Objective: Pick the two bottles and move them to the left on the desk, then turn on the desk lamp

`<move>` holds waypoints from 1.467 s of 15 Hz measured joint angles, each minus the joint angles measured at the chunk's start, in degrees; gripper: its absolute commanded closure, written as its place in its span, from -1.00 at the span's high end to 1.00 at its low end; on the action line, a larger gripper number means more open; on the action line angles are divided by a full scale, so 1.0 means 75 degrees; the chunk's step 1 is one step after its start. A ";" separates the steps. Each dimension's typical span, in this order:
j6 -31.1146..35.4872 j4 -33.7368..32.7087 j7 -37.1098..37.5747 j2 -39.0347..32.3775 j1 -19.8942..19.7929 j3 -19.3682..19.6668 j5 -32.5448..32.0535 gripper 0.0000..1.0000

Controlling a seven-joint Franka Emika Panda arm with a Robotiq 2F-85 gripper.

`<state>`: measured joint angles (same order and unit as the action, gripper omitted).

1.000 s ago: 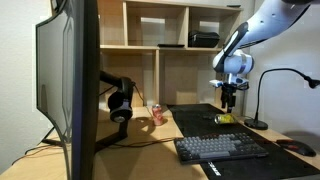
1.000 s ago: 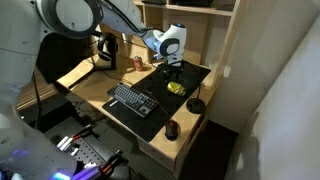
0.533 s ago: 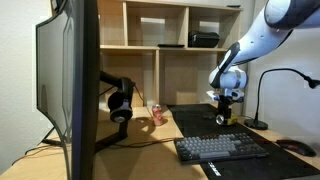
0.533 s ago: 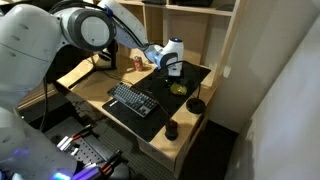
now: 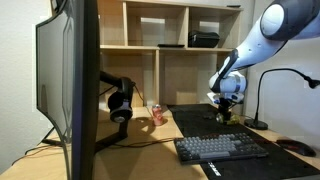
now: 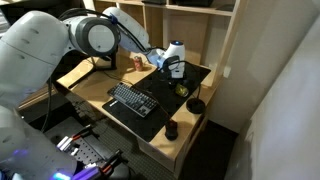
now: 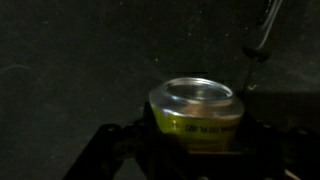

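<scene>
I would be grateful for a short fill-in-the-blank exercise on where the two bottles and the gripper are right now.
1. In the wrist view, the yellow-green bottle lies on its side between the two ____ of the gripper.
2. That bottle rests on the black ____ that covers part of the desk.
3. The pinkish-red bottle stands far from the gripper, close to the black ____ that hang beside it.

Missing words: fingers; mat; headphones.

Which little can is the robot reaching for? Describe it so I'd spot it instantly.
Find the big black mat on the desk, then the tall black desk lamp at one end. Just beside the lamp's base, under the tool, lies a yellow-green can; the other can is pinkish-red, near the headphones.
</scene>
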<state>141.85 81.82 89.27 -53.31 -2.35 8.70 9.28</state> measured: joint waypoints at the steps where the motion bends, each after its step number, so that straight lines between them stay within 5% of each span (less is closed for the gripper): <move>1: 0.0000 -0.0021 -0.0001 -0.0004 0.0000 0.0000 0.0000 -0.19; 5: -0.0283 -0.0172 -0.0142 0.0030 -0.0023 -0.0070 0.0041 -0.43; 13: -0.3455 -0.0448 -0.1472 0.1362 -0.0130 -0.0535 0.0184 -0.47; 19: -0.4814 0.0652 -0.2773 0.2679 0.0126 -0.1082 0.0456 -0.47; 20: -0.4993 0.0927 -0.2984 0.2933 0.0207 -0.1179 0.0569 0.03; 22: -0.5280 0.1259 -0.3192 0.3290 0.0324 -0.1259 0.0748 0.03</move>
<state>102.26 91.27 65.34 -28.63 0.08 -0.75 14.88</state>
